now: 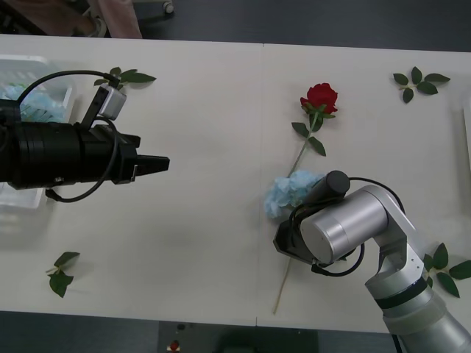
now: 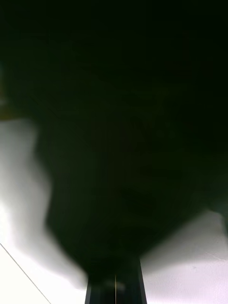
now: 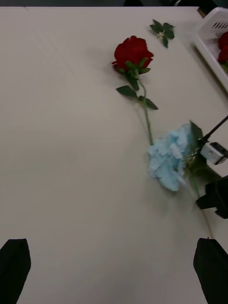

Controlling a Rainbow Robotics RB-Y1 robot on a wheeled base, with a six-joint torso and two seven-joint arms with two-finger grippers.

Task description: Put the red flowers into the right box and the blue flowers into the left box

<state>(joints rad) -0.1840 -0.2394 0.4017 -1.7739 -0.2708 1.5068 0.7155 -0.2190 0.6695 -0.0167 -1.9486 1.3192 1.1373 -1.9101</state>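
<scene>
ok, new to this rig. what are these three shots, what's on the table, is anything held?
It is a two-armed robot sorting artificial flowers. The front view looks down from above the arms at a white table. The other two come from cameras on each wrist.

The left end effector hovers over the table, fingers open, holding nothing. The right end effector is down at a blue flower mid-table; its own camera is dark, so its grip cannot be judged.

A red rose lies beyond the blue flower. Loose leaf sprigs are scattered about. The left box holds blue flowers; the right box holds red ones.
</scene>
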